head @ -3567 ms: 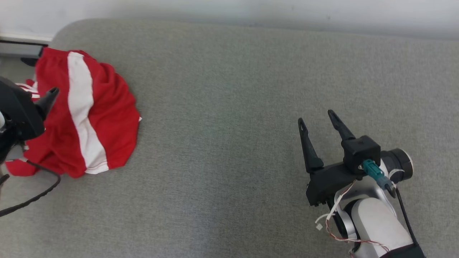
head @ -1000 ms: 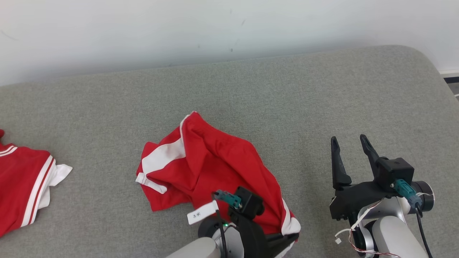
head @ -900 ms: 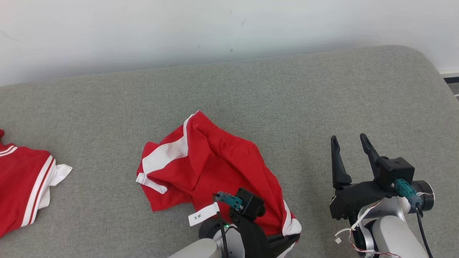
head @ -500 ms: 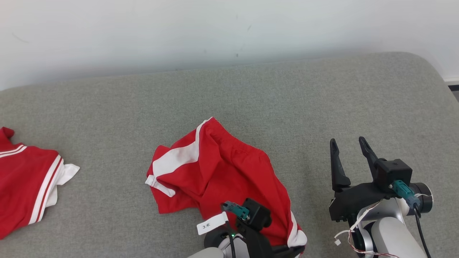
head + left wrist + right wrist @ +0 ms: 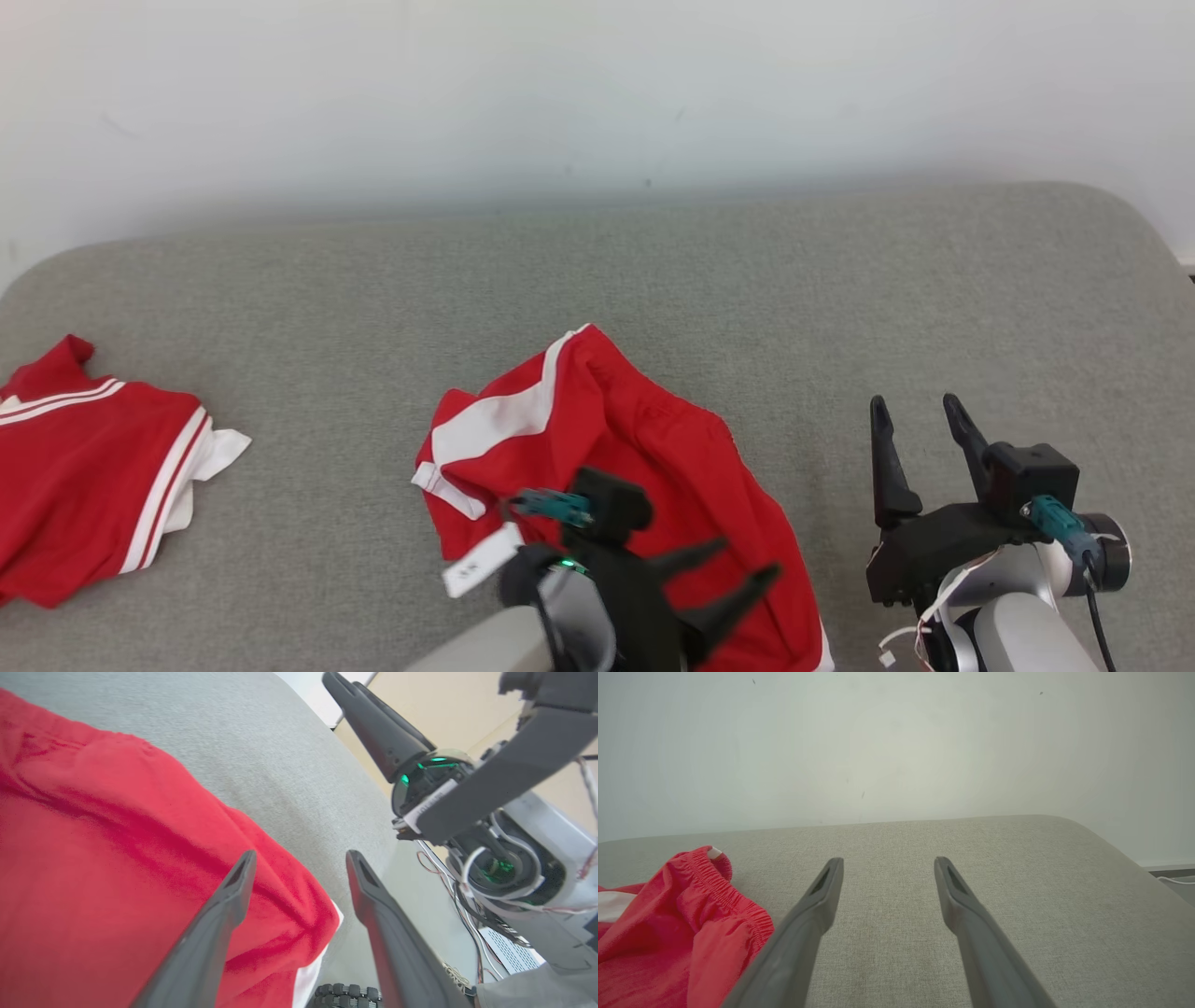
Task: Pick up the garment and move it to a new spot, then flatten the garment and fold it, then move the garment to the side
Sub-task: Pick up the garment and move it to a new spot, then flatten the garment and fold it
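Observation:
The garment, red shorts with a white side stripe, lies crumpled at the middle of the grey padded surface. My left gripper hovers open just over the garment's near right part, with nothing between its fingers. In the left wrist view that gripper spreads over the red cloth near its white-edged corner. My right gripper stands open to the right of the garment, apart from it. The right wrist view has its gripper over bare surface, with the garment's elastic waistband at the left.
A second red piece with white stripes lies at the surface's left end. A white wall runs behind. The surface rounds off at its right corner. My right gripper's finger sits close by in the left wrist view.
My left gripper has opened and let go of the garment, which now lies loose. The head camera has shifted, so the scene sits lower and further right. The right gripper stays open.

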### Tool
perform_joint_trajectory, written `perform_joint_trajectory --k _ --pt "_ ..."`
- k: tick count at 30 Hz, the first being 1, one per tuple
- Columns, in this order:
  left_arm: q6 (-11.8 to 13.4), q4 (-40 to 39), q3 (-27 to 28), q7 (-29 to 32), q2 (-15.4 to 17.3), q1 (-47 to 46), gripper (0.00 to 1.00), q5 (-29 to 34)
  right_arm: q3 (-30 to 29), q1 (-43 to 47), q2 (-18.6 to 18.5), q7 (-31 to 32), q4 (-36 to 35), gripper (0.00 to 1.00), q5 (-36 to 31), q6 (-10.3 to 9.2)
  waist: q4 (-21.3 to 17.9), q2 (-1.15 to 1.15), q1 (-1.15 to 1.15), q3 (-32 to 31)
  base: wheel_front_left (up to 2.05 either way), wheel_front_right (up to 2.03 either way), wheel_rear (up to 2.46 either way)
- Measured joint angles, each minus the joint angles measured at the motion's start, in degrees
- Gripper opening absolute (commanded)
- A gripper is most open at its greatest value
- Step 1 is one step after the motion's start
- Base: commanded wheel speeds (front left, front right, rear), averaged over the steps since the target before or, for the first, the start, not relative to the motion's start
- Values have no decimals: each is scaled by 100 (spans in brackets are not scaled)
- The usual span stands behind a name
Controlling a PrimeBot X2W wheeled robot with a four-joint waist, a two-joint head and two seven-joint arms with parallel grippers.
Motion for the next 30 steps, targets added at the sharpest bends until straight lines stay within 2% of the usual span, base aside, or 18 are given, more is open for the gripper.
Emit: perform_joint_trajectory --k 2,6,7,9,12,17,25,30 --pt "81 81 109 -151 98 -4 100 18 10 74 1 0 21 100 32 4 57 0 0 -52 0 0 0" --pt "398 322 350 -470 424 22 100 92 65 84 7 1 41 100 37 53 180 1 0 -149 0 0 0" --pt "606 396 492 -658 567 62 100 113 93 90 7 1 36 100 37 77 247 1 0 -187 0 0 0" --pt "837 467 613 -869 684 59 100 189 110 92 7 2 40 100 37 103 316 1 0 -216 0 0 0" --pt "1056 573 779 -1091 839 64 100 275 125 92 7 8 34 100 38 103 416 0 0 -248 0 0 0" --pt "1167 654 942 -1338 1079 181 100 274 334 46 9 69 64 100 36 212 531 0 0 -257 0 0 0" --pt "1298 624 1099 -1768 1014 341 100 286 578 -477 8 271 292 100 25 361 647 0 1 -200 0 0 0" --pt "1443 512 1283 -2019 1260 467 100 856 705 -806 10 515 632 100 30 482 746 1 1 -169 0 0 0"
